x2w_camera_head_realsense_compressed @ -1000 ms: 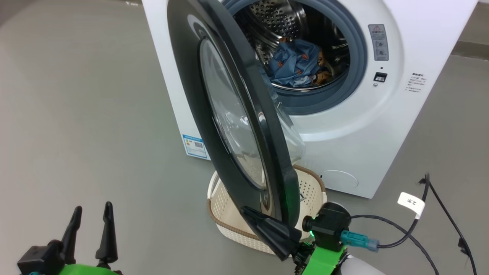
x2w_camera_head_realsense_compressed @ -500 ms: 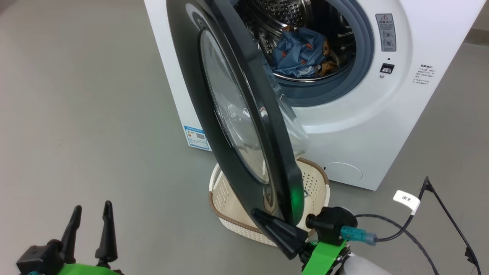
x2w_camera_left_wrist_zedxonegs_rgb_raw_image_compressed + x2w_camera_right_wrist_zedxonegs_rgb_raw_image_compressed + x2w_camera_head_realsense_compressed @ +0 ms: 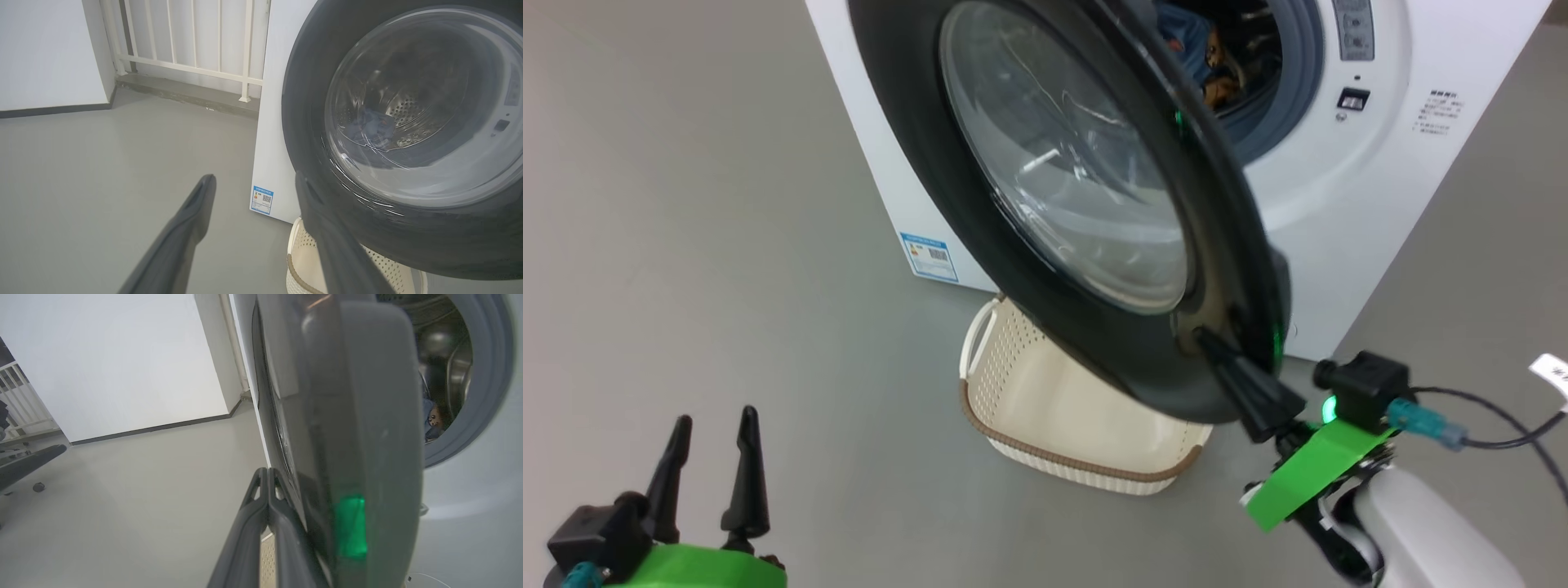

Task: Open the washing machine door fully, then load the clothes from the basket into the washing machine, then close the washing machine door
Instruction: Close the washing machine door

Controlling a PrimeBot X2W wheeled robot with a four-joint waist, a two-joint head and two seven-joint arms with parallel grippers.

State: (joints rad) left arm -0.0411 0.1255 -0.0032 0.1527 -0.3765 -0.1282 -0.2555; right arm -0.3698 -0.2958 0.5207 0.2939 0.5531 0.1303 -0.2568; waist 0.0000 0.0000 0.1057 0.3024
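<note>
The door [image 3: 1062, 163] has swung partway closed. A second ago it stood nearly edge-on to the head camera, with the drum wide open to its right. Now its glass faces the camera and covers most of the opening. The head view has shifted too, but the door's angle to the machine [image 3: 1347, 204] has clearly narrowed.

The right gripper [image 3: 1202, 335] is pinched shut and holds nothing. Its tips press the door's outer face low on the right, near the free edge, and it has travelled far and right with the door. The left gripper [image 3: 715, 418] stays spread wide and empty at the near left, well apart from everything.

The clothes [image 3: 1180, 33] lie inside the drum, visible past the door's right edge. The basket [image 3: 1078, 467] sits on the floor just in front of the machine, under the door, and looks empty.

Loading therefore seems done and the closing push is under way. The door is not yet against the seal, so the push probably needs to carry on until it latches.
</note>
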